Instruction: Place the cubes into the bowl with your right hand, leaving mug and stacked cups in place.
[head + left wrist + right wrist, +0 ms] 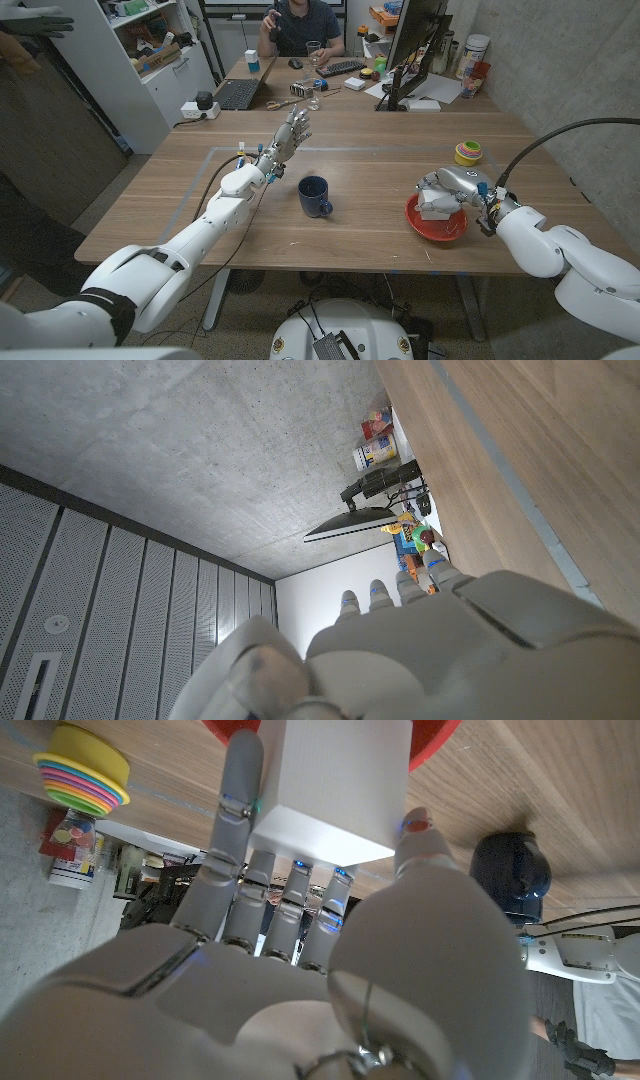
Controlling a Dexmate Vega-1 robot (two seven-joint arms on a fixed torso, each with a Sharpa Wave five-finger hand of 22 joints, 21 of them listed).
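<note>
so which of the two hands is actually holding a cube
The right hand, over the red bowl, grips a white cube. The left hand is raised near the mug and holds nothing.

Even, bright indoor light; soft shadows, edges slightly distorted.

At my twelve o'clock a person [300, 25] sits behind the table, a keyboard [341, 68] before them. A laptop [237, 94] lies at eleven, a monitor [412, 40] stands at one, scissors [282, 102] between.
</note>
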